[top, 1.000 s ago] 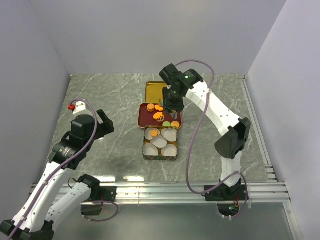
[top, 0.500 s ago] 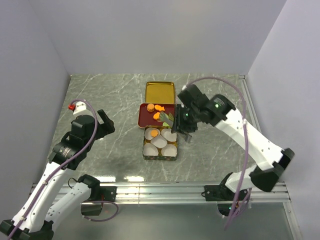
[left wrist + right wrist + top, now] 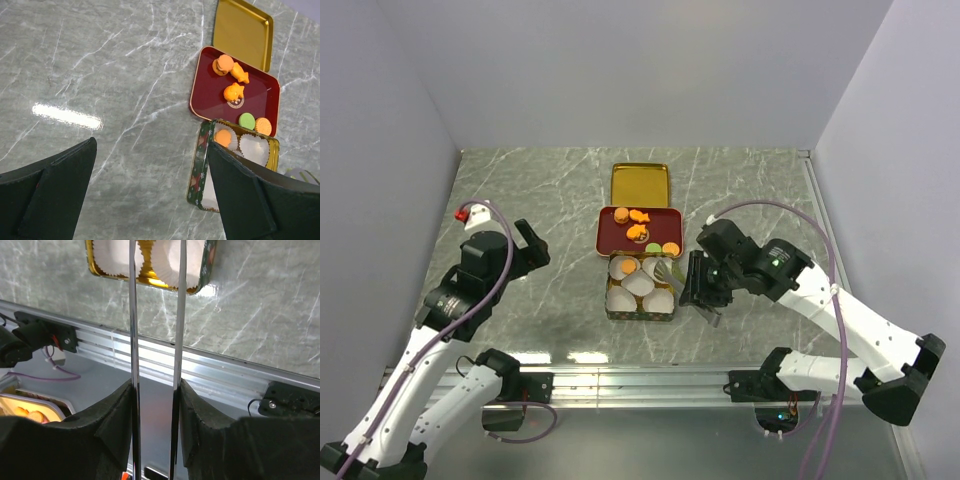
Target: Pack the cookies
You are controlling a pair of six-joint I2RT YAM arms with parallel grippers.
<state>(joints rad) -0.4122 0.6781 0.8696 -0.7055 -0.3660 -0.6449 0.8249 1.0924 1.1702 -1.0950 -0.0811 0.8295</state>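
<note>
Okay, nearest is the metal rail [image 3: 640, 378] along the table's [image 3: 550, 200] front edge, with both arm bases bolted to it. Left gripper [image 3: 530, 245] hangs over bare marble, well left of everything. Its jaws are spread wide and nothing is between them, as the left wrist view shows clearly.

Right gripper [image 3: 705, 285] is raised at the right side of the tin [image 3: 638, 314]. It is pinching a pair of metal tongs [image 3: 665, 268], with a black finger pressed on the outside of each blade. The blades stand slightly apart and reach over the tin's far right corner. Can't tell if the tips hold anything: they run out of the right wrist view and are too small from above.

The tin is open and filled with white paper cups [image 3: 658, 297]. One packed cookie [image 3: 627, 267], an orange round, sits in the far left cup. The other cups look bare.

Just beyond, touching the tin's far edge, is the red tray [image 3: 612, 238], where the rest of the cookies [image 3: 640, 234] lie loose. A green cookie [image 3: 655, 247] and an orange round lie side by side at its near right edge. One orange piece is mid-tray. A fish cookie [image 3: 638, 218] and another orange round are at the far side.

Farthest is the gold lid [image 3: 640, 185], lying flat and open side up against the tray's far edge.
</note>
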